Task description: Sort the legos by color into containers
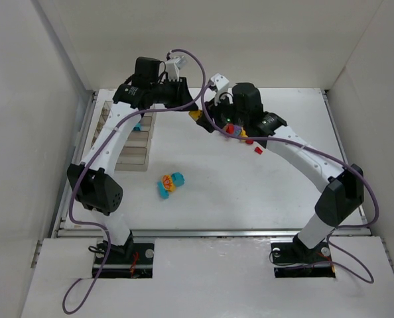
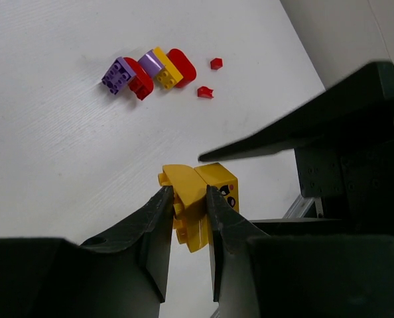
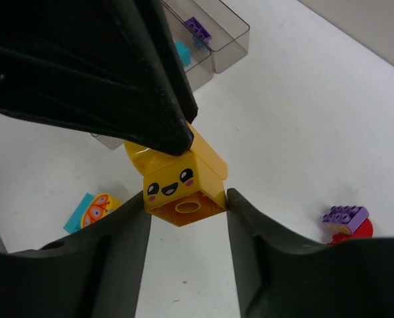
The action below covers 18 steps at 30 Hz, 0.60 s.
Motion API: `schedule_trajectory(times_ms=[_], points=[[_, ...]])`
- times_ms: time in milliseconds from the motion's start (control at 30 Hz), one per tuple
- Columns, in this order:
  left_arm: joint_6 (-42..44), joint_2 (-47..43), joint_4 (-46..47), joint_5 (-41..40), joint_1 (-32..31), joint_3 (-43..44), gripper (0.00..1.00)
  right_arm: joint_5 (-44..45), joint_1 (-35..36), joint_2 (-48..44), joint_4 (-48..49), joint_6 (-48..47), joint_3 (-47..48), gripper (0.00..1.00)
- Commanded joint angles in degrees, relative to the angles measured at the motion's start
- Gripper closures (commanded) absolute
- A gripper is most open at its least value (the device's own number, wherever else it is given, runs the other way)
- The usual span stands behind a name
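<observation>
**Two-arm hold on a snapped yellow pair (image 1: 197, 116).** The pair is lifted off the worktop (image 1: 250, 199) at upper centre of the overhead view. The left jaws pinch the curved yellow brick (image 2: 187, 199). The right jaws stand against both flanks of the yellow face brick (image 3: 177, 189), apparently in contact.

*Risks.*
- The right hold looks shallow, so a pull may slip off rather than split the pair.
- A sudden parting could fling either half among the loose bricks or over the worktop edge.
- The two sets of jaws sit nearly touching, so a twist may knock them together.

*Room.*
- The divided tray (image 1: 137, 159) lies at upper left beneath the left arm (image 1: 111, 142). A purple brick (image 3: 198, 28) and a cyan brick (image 3: 182, 52) are already inside it.
- A red-and-purple cluster (image 2: 150, 69) and a red bit (image 2: 215, 63) lie near the hold.
- The cyan-orange cluster (image 1: 171, 184) lies at centre, well apart.
- Side walls (image 1: 51, 99) hem the worktop at left and right.
</observation>
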Motion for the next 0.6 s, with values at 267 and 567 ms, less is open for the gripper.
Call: schedule_trajectory(times_ms=[267, 567], points=[[-1.53, -2.03, 0.66, 3.64, 0.02, -0.38, 1.00, -5.36, 0.57, 0.51, 2.95, -0.78, 3.44, 0.85], [3.30, -1.51, -1.71, -11.53, 2.74, -2.58, 1.00, 0.43, -0.13, -5.80, 2.95, -1.40, -3.31, 1.00]])
